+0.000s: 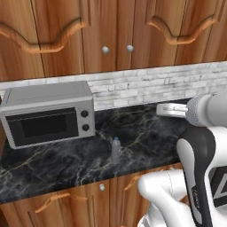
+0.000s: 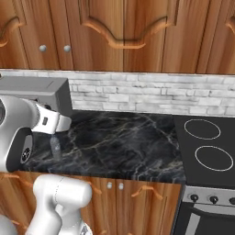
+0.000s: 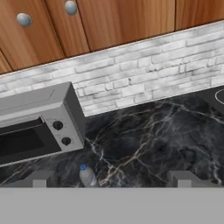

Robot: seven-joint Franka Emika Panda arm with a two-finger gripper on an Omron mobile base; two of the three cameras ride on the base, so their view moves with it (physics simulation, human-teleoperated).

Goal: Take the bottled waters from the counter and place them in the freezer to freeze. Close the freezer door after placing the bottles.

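1. Black marble counter (image 1: pixel 146 142) carries one greyish bottle (image 1: pixel 115 150) with a blue cap, standing upright near the front edge, clear of everything around it.
2. In the hand view the end effector (image 3: pixel 112 178) has its two fingertips (image 3: pixel 40 178) spread wide with nothing between them; it holds nothing.
3. The bottle (image 3: pixel 87 176) sits just inside the left fingertip in that view, below and ahead of the end effector rather than centred in the gap, so I judge the hand is poised above and behind it, lined up only roughly.
4. The wide spread makes sense for a first approach: it leaves room for the bottle's body to pass between the fingertips before they close.
5. A silver microwave (image 1: pixel 48 113) stands beyond the bottle, to the left of the end effector's line, near enough that a sideways reach should keep off its front corner.
6. A stove top (image 2: pixel 206 147) lies well off to the right, out of the way.
7. The freezer cannot be seen from this spot, so the base would probably have to drive to it once the bottle is gripped.
8. A slim upright bottle will likely tip if nudged from one side.
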